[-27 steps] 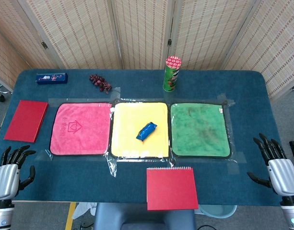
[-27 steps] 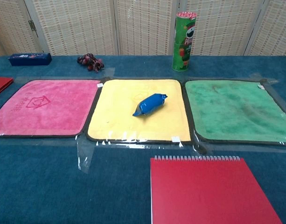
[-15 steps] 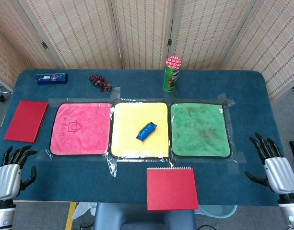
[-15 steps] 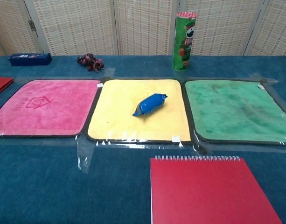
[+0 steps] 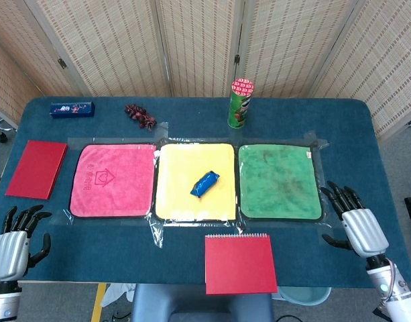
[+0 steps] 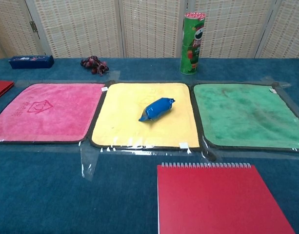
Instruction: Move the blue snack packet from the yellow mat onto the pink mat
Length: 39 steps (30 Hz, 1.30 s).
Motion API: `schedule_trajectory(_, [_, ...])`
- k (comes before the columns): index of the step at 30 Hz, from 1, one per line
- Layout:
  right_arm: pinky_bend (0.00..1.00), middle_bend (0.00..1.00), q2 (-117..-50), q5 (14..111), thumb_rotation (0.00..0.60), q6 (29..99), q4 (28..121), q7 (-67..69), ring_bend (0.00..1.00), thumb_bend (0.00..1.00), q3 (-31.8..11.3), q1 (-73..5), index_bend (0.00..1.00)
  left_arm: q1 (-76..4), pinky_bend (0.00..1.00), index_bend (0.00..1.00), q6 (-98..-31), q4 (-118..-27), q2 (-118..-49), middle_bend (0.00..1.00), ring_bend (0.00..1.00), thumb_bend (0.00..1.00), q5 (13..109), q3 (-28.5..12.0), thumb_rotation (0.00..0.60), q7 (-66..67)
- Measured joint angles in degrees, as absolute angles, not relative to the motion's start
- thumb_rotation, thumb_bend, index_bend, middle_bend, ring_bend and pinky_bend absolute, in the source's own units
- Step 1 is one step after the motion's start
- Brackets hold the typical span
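Observation:
The blue snack packet (image 5: 204, 183) (image 6: 156, 108) lies slantwise near the middle of the yellow mat (image 5: 194, 161) (image 6: 120, 122). The pink mat (image 5: 112, 180) (image 6: 47, 112) is bare, just left of the yellow one. My right hand (image 5: 355, 226) hovers over the table's front right, beyond the green mat's near right corner, fingers spread and holding nothing. My left hand (image 5: 16, 240) is at the front left corner, fingers apart and empty. Neither hand shows in the chest view.
A green mat (image 5: 279, 181) lies right of the yellow one. A red spiral notebook (image 5: 240, 263) sits at the front centre, a red book (image 5: 37, 168) at the left edge. At the back stand a green chip can (image 5: 239, 103), a dark grape bunch (image 5: 140, 115) and a blue box (image 5: 71, 109).
My right hand has moved left and forward over the table, toward the green mat's near right corner. The left hand barely shifted. The packet stays put.

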<state>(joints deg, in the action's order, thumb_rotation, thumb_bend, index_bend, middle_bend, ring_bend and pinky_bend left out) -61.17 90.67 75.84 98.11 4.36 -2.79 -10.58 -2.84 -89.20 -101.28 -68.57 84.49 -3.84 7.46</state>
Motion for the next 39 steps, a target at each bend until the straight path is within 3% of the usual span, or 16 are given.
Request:
schedule_trajectory(10, [0.1, 0.03, -62.6, 88.1, 0.6, 68.2, 97.4, -2.8, 0.12, 0.21, -6.0, -17.8, 0.0, -2.9, 0.02, 0.31, -89.2, -101.4, -68.5, 0.21, 0.19, 0.58, 85.0, -3.7, 0.6, 7.5])
schedule_trajectory(19, [0.13, 0.04, -68.1, 83.0, 0.6, 58.1, 92.3, -13.6, 0.16, 0.21, -11.1, -29.3, 0.0, -2.1, 0.02, 0.31, -89.8, -101.1, -68.4, 0.21, 0.19, 0.58, 84.8, -3.3, 0.6, 7.2])
schedule_trajectory(26, [0.15, 0.05, -74.8, 80.0, 0.6, 53.0, 83.4, -15.1, 0.15, 0.21, -13.8, -37.1, 0.0, -1.6, 0.02, 0.31, -90.2, -100.9, -68.3, 0.21, 0.19, 0.57, 84.6, -3.2, 0.6, 7.0])
schedule_trajectory(34, [0.15, 0.04, -83.3, 81.6, 0.6, 49.9, 70.5, -14.6, 0.11, 0.2, -13.7, -43.6, 0.0, -1.3, 0.02, 0.31, -90.6, -101.1, -67.9, 0.21, 0.19, 0.58, 84.4, -3.3, 0.6, 7.2])
schedule_trajectory(39, [0.08, 0.0, -89.5, 83.6, 0.6, 49.1, 61.7, -11.6, 0.04, 0.15, -12.9, -47.5, 0.0, -1.0, 0.02, 0.31, -90.6, -101.2, -67.8, 0.21, 0.19, 0.58, 84.1, -3.3, 0.6, 6.9])
